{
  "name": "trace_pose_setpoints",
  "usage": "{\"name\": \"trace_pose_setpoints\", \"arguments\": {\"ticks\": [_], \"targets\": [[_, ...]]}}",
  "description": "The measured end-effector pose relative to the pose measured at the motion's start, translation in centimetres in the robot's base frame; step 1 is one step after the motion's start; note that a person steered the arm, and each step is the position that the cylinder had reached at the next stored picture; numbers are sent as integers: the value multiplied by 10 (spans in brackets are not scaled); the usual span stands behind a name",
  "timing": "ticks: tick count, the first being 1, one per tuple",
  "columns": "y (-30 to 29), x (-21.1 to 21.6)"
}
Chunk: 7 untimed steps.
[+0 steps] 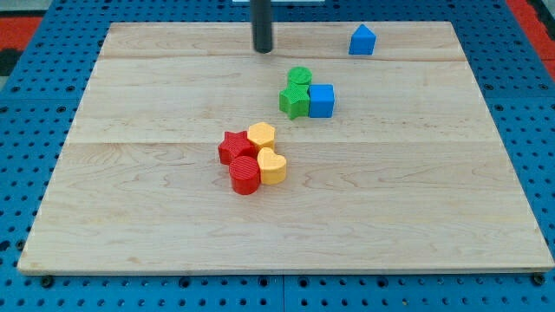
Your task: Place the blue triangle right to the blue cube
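Tip parked up top, blue triangle not moved over yet

Nearest sat a red and yellow cluster [252, 159], then the blue cube [322, 100] touching two green blocks [296, 93], and farthest the blue triangle [362, 40] near the top edge. My tip [263, 49] touched nothing, well left of the triangle. I figured a sloppy push from there could send the triangle off the board [130, 217] or knock the cube.

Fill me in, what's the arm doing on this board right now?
My tip sits near the view's top, left of the blue triangle and not touching it. The blue cube sits lower, against two green blocks. The triangle is above and right of the cube, apart from it. A red and yellow cluster lies mid-board.
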State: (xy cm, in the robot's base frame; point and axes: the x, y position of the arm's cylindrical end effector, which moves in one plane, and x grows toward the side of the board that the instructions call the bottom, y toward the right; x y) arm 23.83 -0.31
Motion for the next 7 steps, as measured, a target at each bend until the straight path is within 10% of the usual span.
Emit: {"name": "trace_pose_setpoints", "arguments": {"ticks": [7], "targets": [[168,24]]}}
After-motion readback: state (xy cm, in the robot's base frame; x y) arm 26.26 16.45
